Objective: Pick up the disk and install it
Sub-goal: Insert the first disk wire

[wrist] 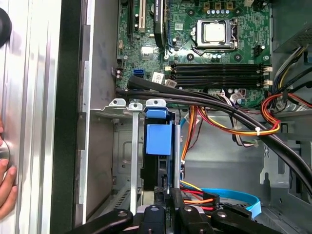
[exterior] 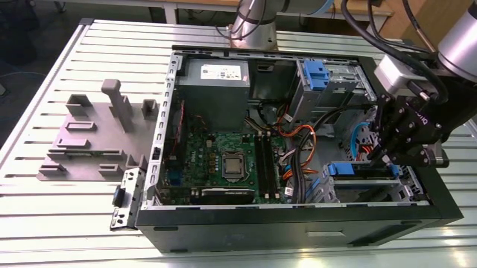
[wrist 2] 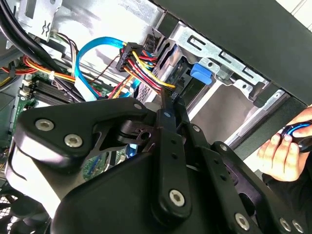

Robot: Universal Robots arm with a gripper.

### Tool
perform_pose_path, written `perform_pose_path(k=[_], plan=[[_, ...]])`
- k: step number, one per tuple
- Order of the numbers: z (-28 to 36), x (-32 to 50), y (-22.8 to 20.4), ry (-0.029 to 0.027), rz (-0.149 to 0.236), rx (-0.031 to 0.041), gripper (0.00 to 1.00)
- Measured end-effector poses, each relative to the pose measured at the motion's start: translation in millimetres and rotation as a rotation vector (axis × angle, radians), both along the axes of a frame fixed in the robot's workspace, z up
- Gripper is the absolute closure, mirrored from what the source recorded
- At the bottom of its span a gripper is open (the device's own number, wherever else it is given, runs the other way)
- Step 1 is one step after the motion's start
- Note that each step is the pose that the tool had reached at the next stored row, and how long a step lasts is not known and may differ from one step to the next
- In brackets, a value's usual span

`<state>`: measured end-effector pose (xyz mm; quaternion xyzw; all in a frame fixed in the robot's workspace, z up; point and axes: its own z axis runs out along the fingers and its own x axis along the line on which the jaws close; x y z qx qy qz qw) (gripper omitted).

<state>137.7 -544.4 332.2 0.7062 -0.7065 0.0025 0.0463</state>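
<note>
The disk (exterior: 350, 170) sits in the lower drive cage of the open computer case (exterior: 298, 223), at the exterior view's right. Its blue carrier tab (wrist: 158, 139) faces the motherboard, and the dark drive body (wrist: 152, 170) stands on edge between metal rails. In the second wrist view the disk (wrist 2: 199, 78) lies just beyond the fingertips. My gripper (exterior: 384, 162) hangs over the cage from the right. Its fingers (wrist: 176, 195) are drawn close together at the drive's near end, and the gripper (wrist 2: 171, 100) has something thin between them.
Bundled power cables (wrist: 234, 122) and a blue data cable (wrist 2: 92, 46) cross beside the cage. A second blue bracket (exterior: 314, 75) sits in the upper bay, next to the grey power supply (exterior: 216, 75). A grey fixture (exterior: 97, 137) stands outside the case. A person's hand (wrist 2: 280, 151) rests nearby.
</note>
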Motion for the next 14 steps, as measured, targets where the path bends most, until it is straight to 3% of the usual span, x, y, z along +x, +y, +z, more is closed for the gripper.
perform_pose_path(k=[8,14], plan=[[-0.6,0.0,-2.3,-0.0009,0.000,0.0023,0.83],[-3.9,0.0,-4.1,-0.0010,0.000,0.0145,0.83]])
